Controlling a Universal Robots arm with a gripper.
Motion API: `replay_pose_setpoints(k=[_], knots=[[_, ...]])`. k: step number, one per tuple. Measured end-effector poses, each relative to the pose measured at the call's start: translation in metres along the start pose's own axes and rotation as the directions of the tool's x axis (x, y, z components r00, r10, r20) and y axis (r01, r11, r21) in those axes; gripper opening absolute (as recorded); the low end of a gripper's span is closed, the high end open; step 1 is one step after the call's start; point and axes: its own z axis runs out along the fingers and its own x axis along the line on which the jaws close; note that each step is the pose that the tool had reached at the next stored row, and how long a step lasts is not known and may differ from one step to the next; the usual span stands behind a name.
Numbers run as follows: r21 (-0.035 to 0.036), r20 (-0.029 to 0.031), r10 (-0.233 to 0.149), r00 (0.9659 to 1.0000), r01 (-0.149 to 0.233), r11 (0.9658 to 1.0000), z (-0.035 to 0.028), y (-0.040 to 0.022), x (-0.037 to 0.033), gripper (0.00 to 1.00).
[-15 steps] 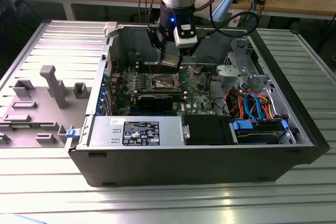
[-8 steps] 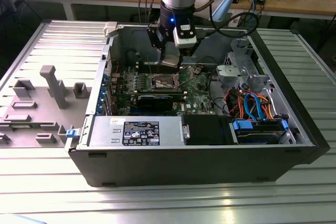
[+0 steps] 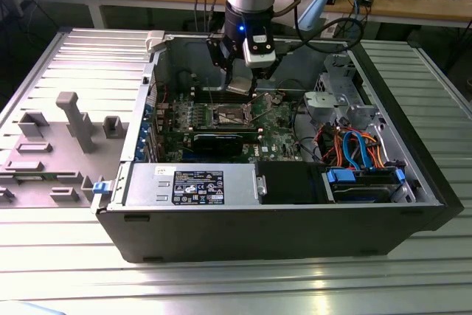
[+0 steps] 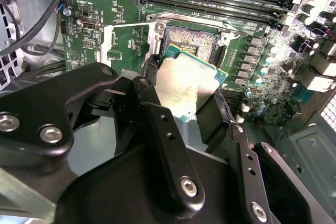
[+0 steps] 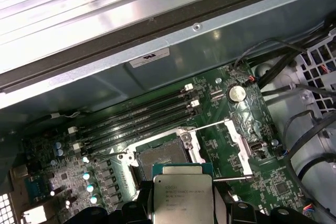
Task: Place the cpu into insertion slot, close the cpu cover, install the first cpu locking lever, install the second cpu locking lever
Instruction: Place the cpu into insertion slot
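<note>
My gripper [image 3: 241, 82] is shut on the cpu [image 3: 240, 88], a flat silver-topped square chip with a green edge. The chip hangs a little above the green board, inside the open computer case. In both wrist views the cpu [image 4: 186, 85] [image 5: 182, 198] sits between the two black fingers [image 4: 152, 74], close over the near edge of the insertion slot [image 4: 191, 43] [image 5: 160, 156]. The slot [image 3: 228, 114] is bare, with its contact field showing. The cpu cover [image 5: 236, 140] [image 4: 112, 43] is swung open to one side of the slot. Thin wire levers stand loose beside it.
Long memory slots [image 5: 136, 116] run just beyond the socket. A long black graphics card [image 3: 221, 142] lies in front of it. Case walls [image 3: 158, 57], a power supply [image 3: 192, 182] and a drive cage with orange and blue cables [image 3: 354, 145] hem the board in. A grey fixture [image 3: 70, 123] stands at the exterior view's left.
</note>
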Motion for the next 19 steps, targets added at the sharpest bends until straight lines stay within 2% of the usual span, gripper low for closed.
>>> replay_pose_setpoints(k=[19], knots=[[-0.0004,0.0018,0.021,0.9998,-0.021,0.9998,0.0007,-0.0001,0.0,0.55]])
